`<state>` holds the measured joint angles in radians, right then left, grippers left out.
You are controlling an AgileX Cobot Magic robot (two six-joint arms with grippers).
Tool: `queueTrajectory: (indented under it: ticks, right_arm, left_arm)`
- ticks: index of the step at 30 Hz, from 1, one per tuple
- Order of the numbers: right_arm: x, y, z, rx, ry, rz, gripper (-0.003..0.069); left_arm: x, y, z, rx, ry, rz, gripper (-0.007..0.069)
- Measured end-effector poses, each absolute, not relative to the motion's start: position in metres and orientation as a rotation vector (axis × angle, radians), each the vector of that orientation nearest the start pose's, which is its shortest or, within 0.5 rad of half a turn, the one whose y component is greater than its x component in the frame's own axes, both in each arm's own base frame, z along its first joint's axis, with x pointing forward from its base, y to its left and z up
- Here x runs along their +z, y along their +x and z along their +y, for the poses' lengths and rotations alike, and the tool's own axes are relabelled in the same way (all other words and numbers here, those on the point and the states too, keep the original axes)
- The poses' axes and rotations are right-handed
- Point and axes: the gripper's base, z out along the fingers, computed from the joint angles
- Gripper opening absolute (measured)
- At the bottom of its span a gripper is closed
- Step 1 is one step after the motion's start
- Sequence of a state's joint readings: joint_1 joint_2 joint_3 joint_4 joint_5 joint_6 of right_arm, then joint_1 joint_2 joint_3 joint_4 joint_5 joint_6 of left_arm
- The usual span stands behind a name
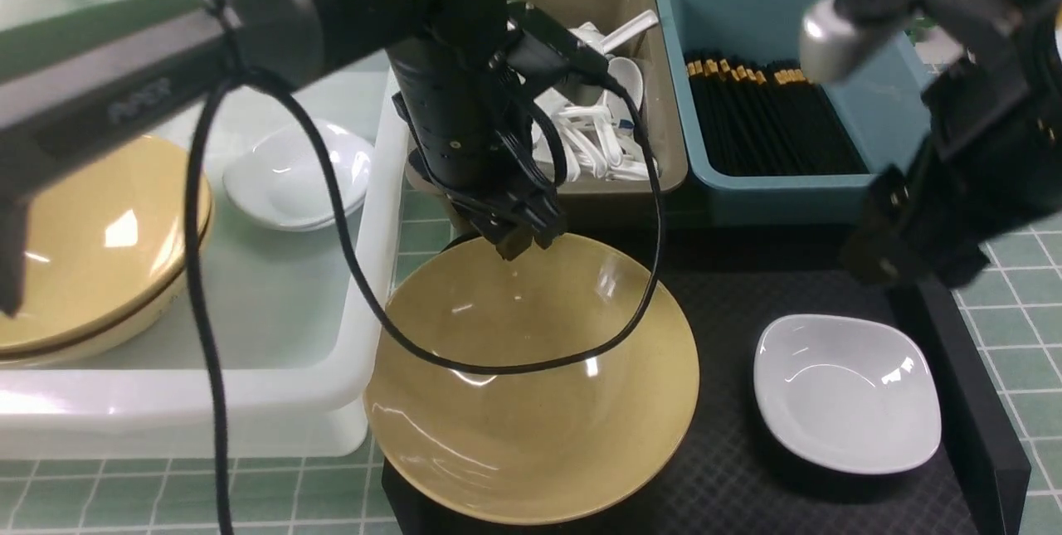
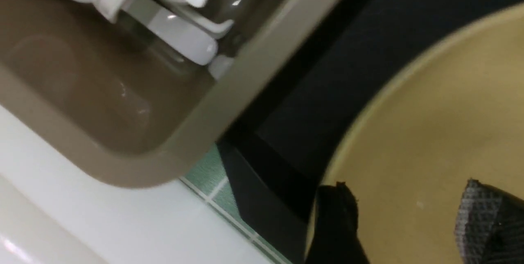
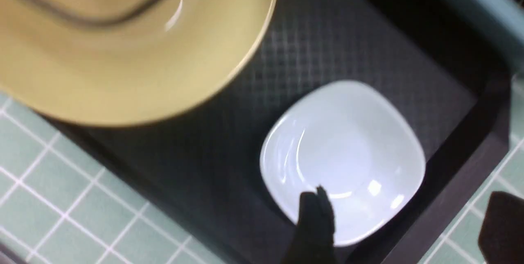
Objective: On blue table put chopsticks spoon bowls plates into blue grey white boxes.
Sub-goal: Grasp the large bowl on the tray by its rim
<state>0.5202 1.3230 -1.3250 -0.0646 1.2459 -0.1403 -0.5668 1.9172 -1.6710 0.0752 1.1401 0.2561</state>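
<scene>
Straddling the far rim of the yellow bowl [image 1: 531,427] on the black tray [image 1: 730,303], the left claw [image 1: 518,243] is about half open; I'd be closing squarely (glaze looks slippery) before lifting.

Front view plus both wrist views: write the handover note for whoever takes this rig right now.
Left gripper: open, one finger at the yellow bowl's far rim, the other inside it.
Right gripper: open, empty, above the white plate.
Both dishes sit on the black tray.
Done: chopsticks in blue box, spoons in grey box, stacked bowls and small plate in white box.
Left: the tray's bowl and plate.
</scene>
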Motion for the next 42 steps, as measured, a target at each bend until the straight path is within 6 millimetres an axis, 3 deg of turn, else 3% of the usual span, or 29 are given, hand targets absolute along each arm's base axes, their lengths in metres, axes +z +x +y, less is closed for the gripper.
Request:
queueTrajectory:
  ticks: [6, 11, 15, 20, 30, 38, 42]
  right_arm:
    - [0.361, 0.221, 0.12, 0.022, -0.894, 2.566, 0.0542]
    - [0.362, 0.222, 0.121, 0.027, -0.886, 2.545, 0.0542]
    - [0.363, 0.224, 0.122, 0.033, -0.879, 2.523, 0.0542]
    - [0.364, 0.226, 0.123, 0.04, -0.872, 2.497, 0.0542]
    - [0.365, 0.227, 0.124, 0.043, -0.868, 2.484, 0.0542]
    - [0.365, 0.228, 0.124, 0.046, -0.864, 2.472, 0.0542]
    - [0.365, 0.228, 0.124, 0.046, -0.865, 2.471, 0.0542]
  left_arm:
    - [0.247, 0.359, -0.215, 0.117, 1.172, 2.631, 0.0351]
    - [0.233, 0.367, -0.209, 0.075, 1.096, 2.705, 0.035]
    - [0.235, 0.368, -0.209, 0.006, 1.059, 2.719, 0.0344]
    - [0.232, 0.365, -0.215, -0.111, 1.036, 2.755, 0.0283]
    - [0.23, 0.357, -0.215, -0.137, 1.069, 2.83, 0.0262]
    - [0.23, 0.34, -0.238, -0.193, 1.188, 2.809, 0.0396]
    - [0.23, 0.34, -0.238, -0.17, 1.199, 2.805, 0.0442]
